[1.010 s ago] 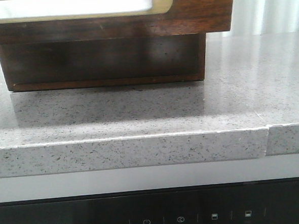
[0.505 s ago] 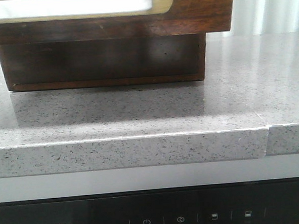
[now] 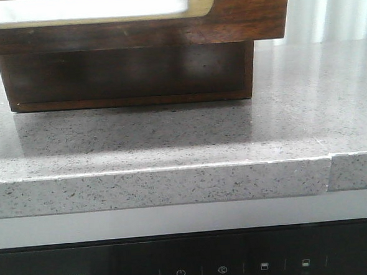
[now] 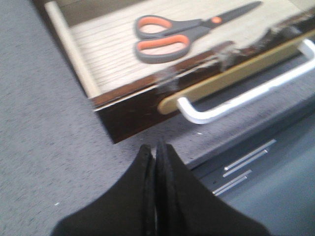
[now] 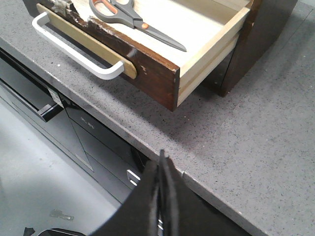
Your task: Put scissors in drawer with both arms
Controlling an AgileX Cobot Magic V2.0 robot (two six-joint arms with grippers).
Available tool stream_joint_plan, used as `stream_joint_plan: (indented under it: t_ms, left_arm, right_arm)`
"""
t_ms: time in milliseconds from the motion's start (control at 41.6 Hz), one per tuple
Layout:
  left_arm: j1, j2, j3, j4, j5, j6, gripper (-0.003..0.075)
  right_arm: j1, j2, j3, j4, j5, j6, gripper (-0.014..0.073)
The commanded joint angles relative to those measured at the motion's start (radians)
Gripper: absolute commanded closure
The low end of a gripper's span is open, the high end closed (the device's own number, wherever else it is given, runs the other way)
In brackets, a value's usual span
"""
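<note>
The scissors [image 4: 182, 34] with grey handles and orange-lined loops lie flat inside the open drawer [image 4: 123, 110]; they also show in the right wrist view [image 5: 133, 19]. The drawer [image 5: 157, 73] is dark brown wood with a tan strip and a white handle [image 5: 74, 51], pulled out over the counter. In the front view only its front [image 3: 164, 17] shows at the top. My left gripper [image 4: 155, 147] is shut and empty, above the counter in front of one drawer corner. My right gripper [image 5: 161, 157] is shut and empty, above the counter edge off the other corner.
The grey speckled counter [image 3: 171, 138] carries the dark wooden box [image 3: 130, 75]. Its front edge [image 3: 161, 185] drops to a black appliance panel [image 3: 179, 268]. A seam in the counter edge [image 3: 330, 166] lies at the right.
</note>
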Motion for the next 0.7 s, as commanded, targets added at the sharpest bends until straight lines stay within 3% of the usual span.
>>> stream_joint_plan:
  t_ms: [0, 120, 265, 529, 674]
  left_arm:
    - [0.135, -0.035, -0.009, -0.047, -0.08, -0.011, 0.0741]
    - [0.285, -0.113, 0.061, -0.123, -0.116, 0.002, 0.0741]
    - [0.405, -0.269, 0.246, -0.15, -0.292, 0.008, 0.0741]
    - [0.507, -0.562, 0.648, -0.146, -0.639, 0.008, 0.0741]
    - [0.517, -0.617, 0.812, -0.139, -0.774, 0.008, 0.0741]
  right_arm:
    - [-0.004, 0.003, -0.023, 0.006, -0.065, 0.0, 0.066]
    - [-0.004, 0.003, -0.023, 0.006, -0.065, 0.0, 0.066]
    - [-0.004, 0.003, -0.023, 0.006, -0.065, 0.0, 0.066]
    - [-0.004, 0.003, -0.023, 0.006, -0.065, 0.0, 0.066]
    - [-0.004, 0.003, -0.023, 0.006, -0.065, 0.0, 0.066]
